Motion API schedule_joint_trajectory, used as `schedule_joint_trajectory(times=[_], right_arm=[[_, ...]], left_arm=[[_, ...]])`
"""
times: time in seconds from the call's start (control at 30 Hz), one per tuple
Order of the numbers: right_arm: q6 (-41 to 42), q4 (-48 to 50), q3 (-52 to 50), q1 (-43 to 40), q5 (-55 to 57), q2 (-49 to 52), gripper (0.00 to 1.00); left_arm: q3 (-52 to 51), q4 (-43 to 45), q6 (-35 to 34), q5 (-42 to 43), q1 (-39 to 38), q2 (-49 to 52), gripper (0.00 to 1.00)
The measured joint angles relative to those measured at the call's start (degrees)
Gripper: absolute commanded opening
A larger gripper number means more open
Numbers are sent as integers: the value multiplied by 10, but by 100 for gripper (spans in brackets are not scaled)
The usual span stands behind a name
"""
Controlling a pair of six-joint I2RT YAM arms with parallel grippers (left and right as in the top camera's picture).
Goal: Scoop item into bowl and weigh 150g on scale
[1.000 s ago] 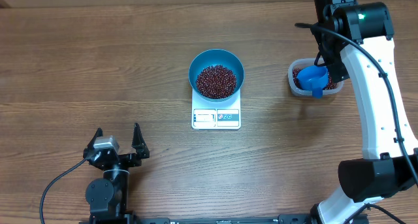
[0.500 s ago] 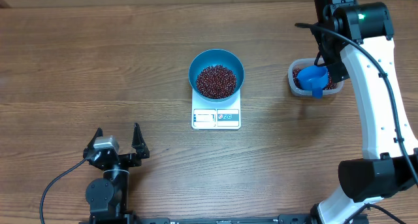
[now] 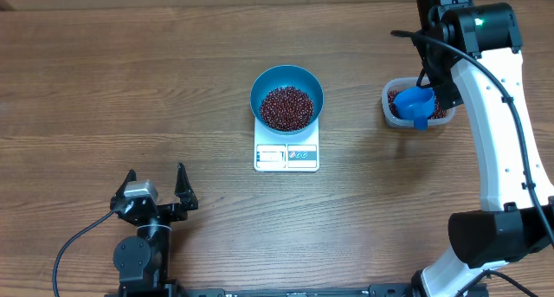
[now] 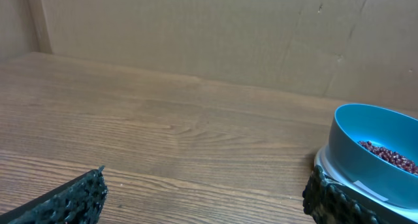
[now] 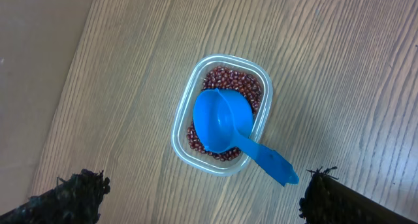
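Blue bowl (image 3: 257,89) holding beans (image 3: 286,107) atop the white scale (image 3: 286,158) mid-table, left pincer (image 3: 156,177) released near the near edge, only the right wrist view revealing the right pincer (image 5: 202,185) spread empty above a clear tub (image 5: 179,123), scoop (image 5: 222,119) lying inside.

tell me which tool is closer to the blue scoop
Right. The right tool hangs open directly above the scoop, which lies in the clear tub of beans. The left tool sits open far across the table, with the bowl and scale between.

Wood-grain table (image 3: 130,89); smooth bowl (image 3: 286,75), probably plastic.
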Motion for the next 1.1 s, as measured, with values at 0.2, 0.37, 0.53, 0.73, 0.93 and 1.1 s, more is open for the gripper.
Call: schedule_joint_trajectory(times=[0.2,0.37,0.53,0.73,0.93,1.1], right_arm=[[0,0,0,0,2,0,100],[0,38,0,0,28,0,100],[0,113,-5,0,60,-3,100],[0,203,-91,-18,74,-58,100],[0,300,-244,-45,75,-158,100],[0,344,-362,-45,76,-245,100]], left_arm=[[0,0,0,0,0,0,100],[0,0,0,0,0,0,100],[0,0,0,0,0,0,99],[0,0,0,0,0,0,100],[0,0,0,2,0,0,100],[0,0,0,2,0,0,99]])
